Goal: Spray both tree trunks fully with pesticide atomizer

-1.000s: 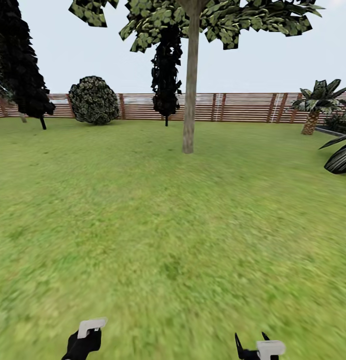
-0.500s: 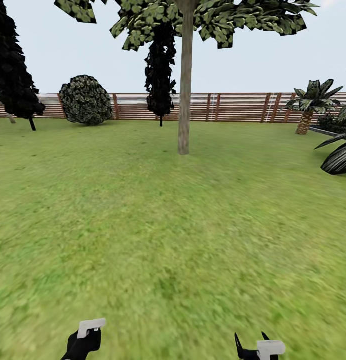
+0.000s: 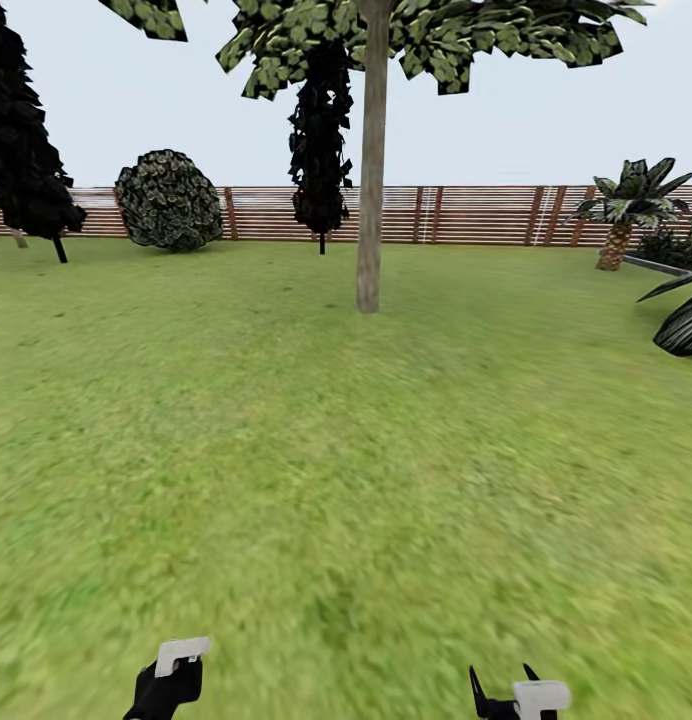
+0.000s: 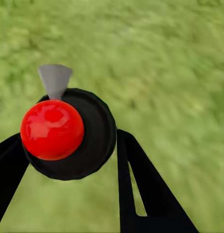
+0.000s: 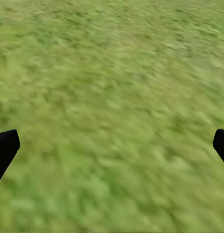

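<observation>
Two grippers sit at the near edge of your head view, low over the lawn. Your left gripper is clamped around the pesticide atomizer: the left wrist view shows its red top and round black body wedged between the two dark fingers, with a small grey nozzle tab jutting from the rim. Your right gripper holds nothing, its fingers spread wide apart over bare grass.

Judging from this, the pickup is done and you are driving toward the first tree. Ahead stands the tree trunk, pale and straight, well apart from you across open lawn. Close most of that gap before you spray, and stop with the trunk centred. Check which way the grey tab points first, since the mist probably leaves from that side, then sweep from base to crown so no band of bark is missed.

Hard to read from here: the canopy is cut by the frame top, so the upper trunk's reach is unclear. Only one thick pale trunk is in sight. No specks of pesticide appear anywhere. Behind it stand a near-black tree, a round bush and the slatted fence.
</observation>
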{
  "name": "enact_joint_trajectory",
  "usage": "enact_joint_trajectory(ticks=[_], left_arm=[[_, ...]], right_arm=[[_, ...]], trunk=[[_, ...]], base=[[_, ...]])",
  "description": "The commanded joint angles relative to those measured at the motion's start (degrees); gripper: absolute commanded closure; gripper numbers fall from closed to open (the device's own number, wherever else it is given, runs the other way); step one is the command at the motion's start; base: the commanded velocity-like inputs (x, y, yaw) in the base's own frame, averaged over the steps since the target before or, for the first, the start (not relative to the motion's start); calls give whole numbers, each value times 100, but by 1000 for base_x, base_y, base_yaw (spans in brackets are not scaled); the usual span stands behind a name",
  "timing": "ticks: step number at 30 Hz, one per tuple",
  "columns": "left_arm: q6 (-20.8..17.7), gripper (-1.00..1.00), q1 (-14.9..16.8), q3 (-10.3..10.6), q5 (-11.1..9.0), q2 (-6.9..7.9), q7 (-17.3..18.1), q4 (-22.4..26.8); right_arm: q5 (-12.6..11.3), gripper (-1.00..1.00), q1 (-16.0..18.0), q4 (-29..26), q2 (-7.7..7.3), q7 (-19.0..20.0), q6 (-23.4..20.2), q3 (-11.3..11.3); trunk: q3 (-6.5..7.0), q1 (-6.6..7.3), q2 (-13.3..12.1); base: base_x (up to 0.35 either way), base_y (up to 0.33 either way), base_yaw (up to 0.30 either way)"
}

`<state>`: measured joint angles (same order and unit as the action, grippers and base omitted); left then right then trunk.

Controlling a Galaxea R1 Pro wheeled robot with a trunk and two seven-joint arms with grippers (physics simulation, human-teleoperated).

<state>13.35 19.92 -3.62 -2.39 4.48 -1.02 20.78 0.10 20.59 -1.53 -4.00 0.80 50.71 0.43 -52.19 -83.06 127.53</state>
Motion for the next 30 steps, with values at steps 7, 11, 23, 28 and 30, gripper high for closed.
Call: enact_joint_trajectory(ticks=[7, 11, 23, 28, 30], left_arm=[[19, 100, 3, 1, -24, 0, -4, -4], [19, 100, 3, 1, -24, 0, -4, -4], [19, 100, 3, 1, -24, 0, -4, -4], [19, 100, 3, 1, -24, 0, -4, -4], [19, 100, 3, 1, -24, 0, -4, -4]], right_arm=[[-1, -100, 1, 4, -4, 8, 14, 1], [-1, -100, 3, 4, 0, 8, 15, 1], [-1, -100, 5, 4, -3, 8, 17, 1], [-1, -100, 4, 4, -4, 8, 17, 1], [-1, -100, 1, 4, -2, 8, 17, 1]], trunk=[[-5, -2, 2], [-5, -2, 2], [-5, -2, 2], [-5, -2, 2], [-5, -2, 2]], base=[[339, 0, 0], [339, 0, 0], [339, 0, 0], [339, 0, 0], [339, 0, 0]])
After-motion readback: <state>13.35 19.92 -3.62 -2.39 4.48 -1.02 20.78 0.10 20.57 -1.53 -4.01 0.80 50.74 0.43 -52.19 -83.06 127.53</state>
